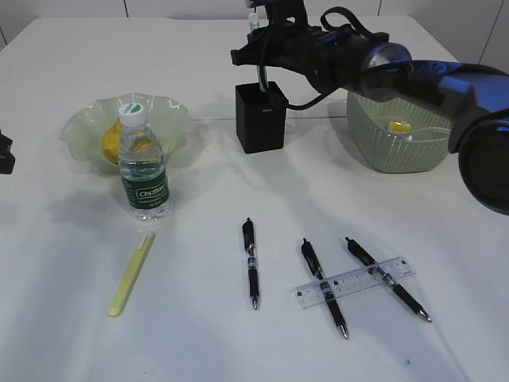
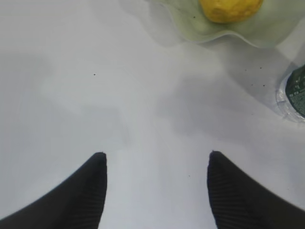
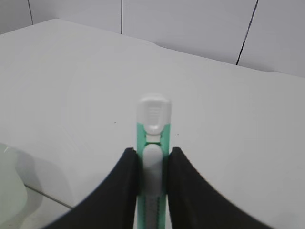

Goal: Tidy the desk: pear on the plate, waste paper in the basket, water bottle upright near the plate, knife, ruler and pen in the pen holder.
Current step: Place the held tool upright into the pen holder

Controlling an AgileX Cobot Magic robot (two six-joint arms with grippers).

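One knife, upright and pinched in the right claw, hung directly above the pen holder below.

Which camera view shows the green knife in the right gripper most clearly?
The right wrist view: the knife fills the middle, clamped between the right gripper's fingers, its white slider plain. The exterior view shows only a thin green strip going down into the black pen holder. The left wrist view does not show it.
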